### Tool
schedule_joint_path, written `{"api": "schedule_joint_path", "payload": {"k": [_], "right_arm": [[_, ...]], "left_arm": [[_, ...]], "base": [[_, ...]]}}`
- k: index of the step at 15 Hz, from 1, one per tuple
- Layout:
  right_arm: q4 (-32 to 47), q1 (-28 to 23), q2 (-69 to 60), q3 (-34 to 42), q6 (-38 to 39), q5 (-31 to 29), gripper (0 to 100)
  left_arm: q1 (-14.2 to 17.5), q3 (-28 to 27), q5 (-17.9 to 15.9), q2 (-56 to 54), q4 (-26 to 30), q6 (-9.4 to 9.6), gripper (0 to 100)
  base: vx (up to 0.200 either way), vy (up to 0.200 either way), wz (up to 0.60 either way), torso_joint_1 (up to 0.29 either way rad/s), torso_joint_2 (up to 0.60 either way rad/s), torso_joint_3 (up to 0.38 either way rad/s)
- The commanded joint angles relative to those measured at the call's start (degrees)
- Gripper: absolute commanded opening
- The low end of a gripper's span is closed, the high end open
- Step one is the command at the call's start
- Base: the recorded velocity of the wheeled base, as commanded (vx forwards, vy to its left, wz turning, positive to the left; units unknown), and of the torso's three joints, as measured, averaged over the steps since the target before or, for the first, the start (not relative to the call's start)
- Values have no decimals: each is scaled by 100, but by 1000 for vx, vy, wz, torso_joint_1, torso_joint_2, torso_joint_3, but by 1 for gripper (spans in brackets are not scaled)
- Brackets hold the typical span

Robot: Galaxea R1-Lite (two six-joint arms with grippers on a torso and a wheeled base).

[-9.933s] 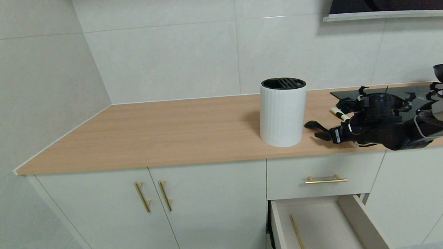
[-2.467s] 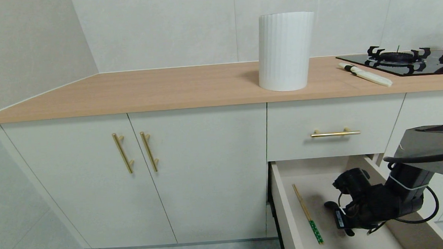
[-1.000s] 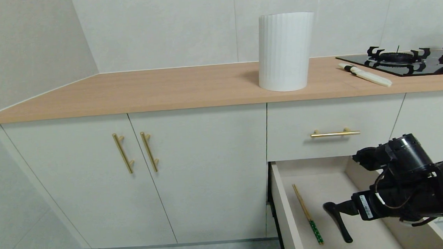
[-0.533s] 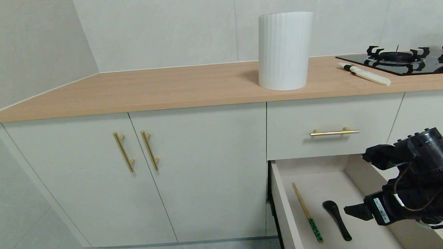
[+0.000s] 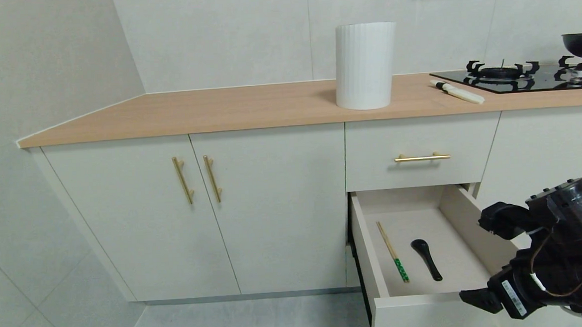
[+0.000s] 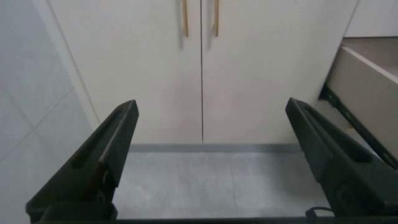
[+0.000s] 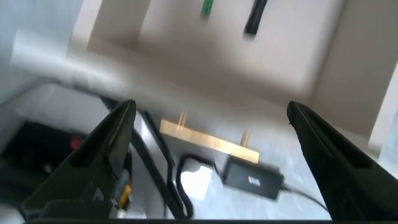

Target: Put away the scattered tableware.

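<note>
Lying flat in the open drawer (image 5: 466, 231), the black spoon (image 5: 426, 259) sits just beside the chopsticks (image 5: 393, 252), not touching them. The right gripper (image 7: 208, 149) hangs outside the drawer's front, fingers wide apart and empty; the left gripper (image 6: 211, 155), likewise spread and empty, faces the cabinet doors (image 6: 199, 62). A knife (image 5: 456, 91) lies on the counter (image 5: 218, 110) near a white holder (image 5: 364, 66).

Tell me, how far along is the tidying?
Done: the black spoon and green-tipped wooden chopsticks lie in the open white drawer. In hand: nothing, the right pincer hangs open. Left: the white knife on the wooden countertop, likely then shutting the drawer.
</note>
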Motion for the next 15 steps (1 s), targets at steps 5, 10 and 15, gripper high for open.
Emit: {"api": "schedule_joint_path", "payload": {"k": [5, 10, 15], "right_arm": [[59, 373, 32, 531, -641, 194, 100], [24, 979, 700, 715, -615, 211, 100], [-249, 838, 1139, 627, -527, 132, 100]], "left_arm": [[0, 0, 3, 2, -1, -1, 100], [0, 0, 3, 2, -1, -1, 100], [0, 0, 3, 2, -1, -1, 100]], "base": [[0, 0, 0, 0, 0, 0], [0, 0, 0, 0, 0, 0], [0, 0, 0, 0, 0, 0]]}}
